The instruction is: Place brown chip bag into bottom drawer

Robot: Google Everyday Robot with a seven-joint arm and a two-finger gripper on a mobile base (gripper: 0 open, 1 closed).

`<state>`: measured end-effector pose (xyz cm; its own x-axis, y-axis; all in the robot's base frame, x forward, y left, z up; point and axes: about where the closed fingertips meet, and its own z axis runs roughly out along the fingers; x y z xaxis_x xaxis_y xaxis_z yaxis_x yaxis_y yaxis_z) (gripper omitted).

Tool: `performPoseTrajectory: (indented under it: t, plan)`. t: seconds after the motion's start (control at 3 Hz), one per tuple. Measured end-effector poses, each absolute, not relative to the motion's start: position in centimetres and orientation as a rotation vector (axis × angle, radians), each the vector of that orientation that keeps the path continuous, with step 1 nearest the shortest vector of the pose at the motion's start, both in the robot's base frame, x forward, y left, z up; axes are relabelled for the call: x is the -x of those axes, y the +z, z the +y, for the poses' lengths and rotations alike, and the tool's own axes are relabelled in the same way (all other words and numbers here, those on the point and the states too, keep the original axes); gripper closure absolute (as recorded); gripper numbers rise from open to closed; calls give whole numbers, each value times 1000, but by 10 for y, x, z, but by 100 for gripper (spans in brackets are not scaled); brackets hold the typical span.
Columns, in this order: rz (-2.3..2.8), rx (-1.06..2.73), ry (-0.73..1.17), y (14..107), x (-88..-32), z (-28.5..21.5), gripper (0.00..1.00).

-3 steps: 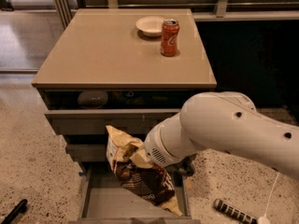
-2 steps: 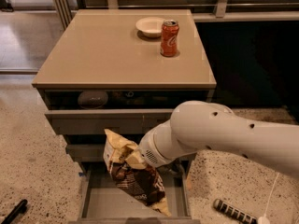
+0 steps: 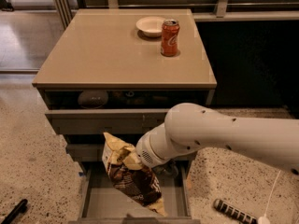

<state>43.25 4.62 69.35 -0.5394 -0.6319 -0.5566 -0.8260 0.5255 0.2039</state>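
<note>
The brown chip bag [image 3: 131,176] hangs tilted above the open bottom drawer [image 3: 100,202], its cream crimped end up at the left and its lower end down near the drawer's front. My gripper [image 3: 135,161] is at the end of the white arm, right behind the bag's upper part, and holds the bag; the bag and the wrist hide the fingers themselves. The drawer is a shallow grey tray pulled out at the foot of the cabinet, with its floor visible to the left of the bag.
On the tan cabinet top [image 3: 103,50] stand an orange soda can [image 3: 169,38] and a small white bowl [image 3: 150,25]. Two grey drawer fronts [image 3: 103,120] sit above the open one. A black ribbed object [image 3: 232,211] lies on the speckled floor at the right, another dark object [image 3: 14,211] at bottom left.
The arm has shifted left and slightly down, carrying the bag with it; the bag now hangs lower over the drawer's middle.
</note>
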Motion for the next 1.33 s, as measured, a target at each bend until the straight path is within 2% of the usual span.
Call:
performPoseTrajectory:
  t: [0.33,1.0,1.33]
  plan:
    - [2363,1175,681,674,-433,52,100]
    - [2432,1169,829,597,-400,71,100]
    - [2466,1100,822,592,-405,56,100]
